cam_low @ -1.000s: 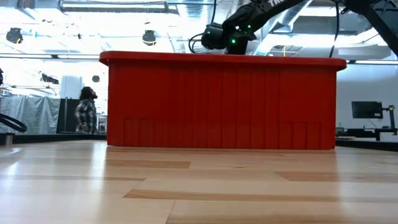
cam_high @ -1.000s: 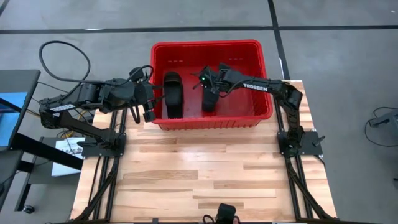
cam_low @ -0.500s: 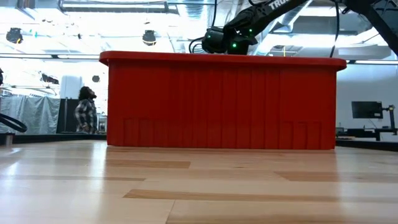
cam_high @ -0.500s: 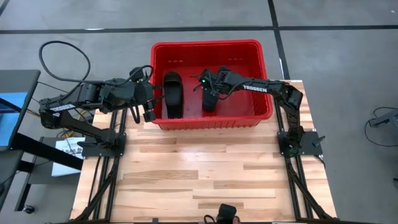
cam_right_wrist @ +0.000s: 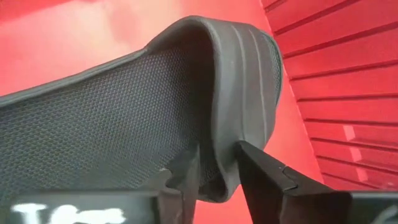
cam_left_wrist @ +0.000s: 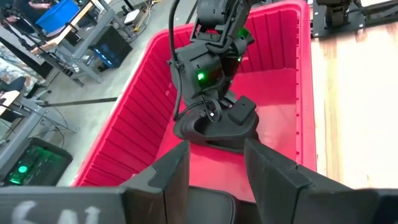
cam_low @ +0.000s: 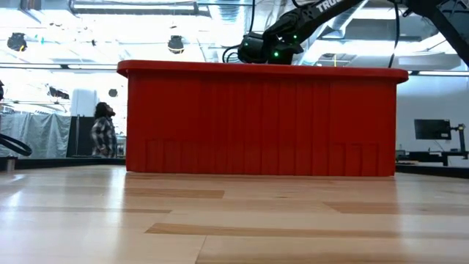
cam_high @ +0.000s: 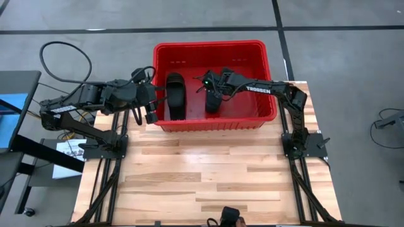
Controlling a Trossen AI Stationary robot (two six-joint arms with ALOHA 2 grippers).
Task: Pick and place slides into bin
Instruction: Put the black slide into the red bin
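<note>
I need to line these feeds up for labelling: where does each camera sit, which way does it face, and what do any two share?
High: above the table, facing straight down; both arms, bin, two slides.
Low: at tabletop height, facing level at the bin's wall; right arm above the rim.
Left wrist: on the left arm beside the bin, facing in; left pincer open.
Right wrist: inside the bin; right pincer clamps a slide's strap.
Shared: high and left wrist both show the right pincer's slide.
</note>
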